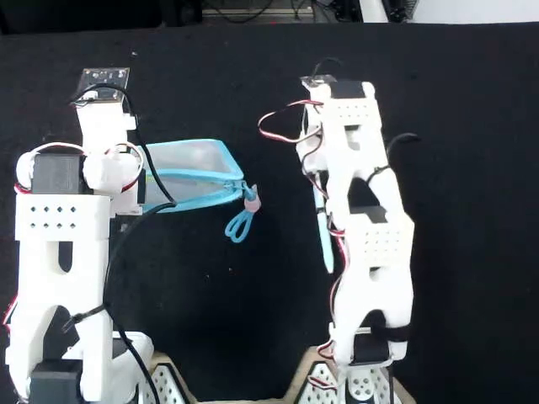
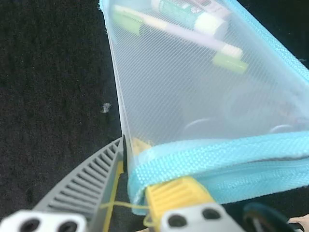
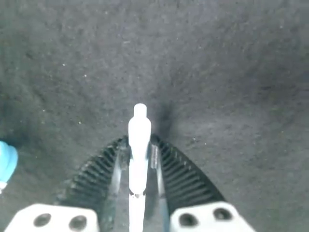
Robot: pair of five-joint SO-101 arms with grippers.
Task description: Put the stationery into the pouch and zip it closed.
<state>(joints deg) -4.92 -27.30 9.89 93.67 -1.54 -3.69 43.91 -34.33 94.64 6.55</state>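
The pouch (image 1: 189, 164), pinched by the left gripper (image 2: 129, 147), is set well apart from the pen (image 3: 139, 121) clamped by the right gripper (image 3: 139, 141).

Black, felt-like cloth over the bench (image 1: 472, 252), flecked with pale lint (image 2: 105, 108). Beyond the far edge, a tangle of dark cables (image 1: 253, 12) and a bright white surface (image 1: 476, 8) at one corner. Soft, even light, no hard shadows.
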